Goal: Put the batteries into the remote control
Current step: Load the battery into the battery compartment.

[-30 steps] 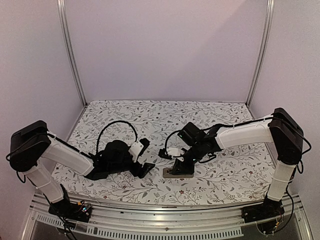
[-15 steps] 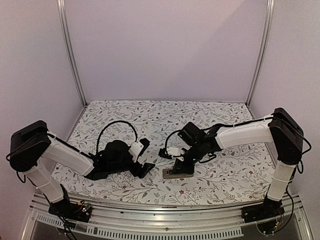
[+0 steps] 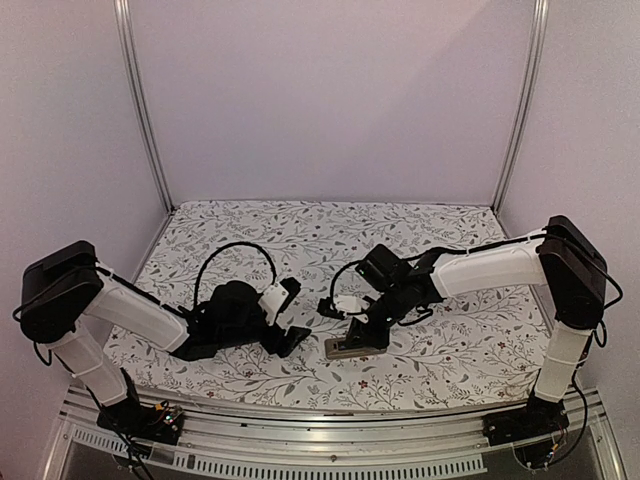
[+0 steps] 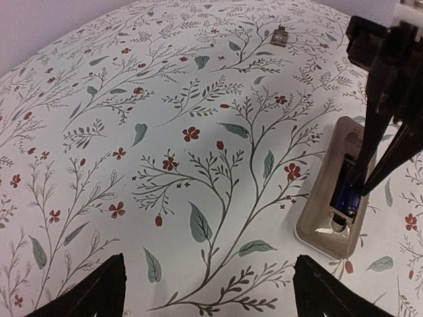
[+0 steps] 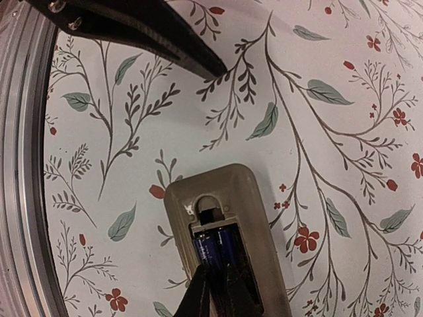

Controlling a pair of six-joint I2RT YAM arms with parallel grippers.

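Shows the seating step. Remote control (image 3: 345,347) back-up at lower centre of the worktop (image 3: 250,230), batteries (image 5: 213,247) in its open bay. Right hand (image 5: 218,287) nearly together, tips on them; clamped or merely pressing, cannot tell. Left hand (image 3: 292,313) apart, idle at left. Next, likely: a straight downward press.

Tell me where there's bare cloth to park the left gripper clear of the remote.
Bare cloth lies along the back wall, beyond both arms, and at the near right, past the remote control. The middle is crowded: the shut right gripper reaches into the remote's battery bay, the open left gripper beside it.
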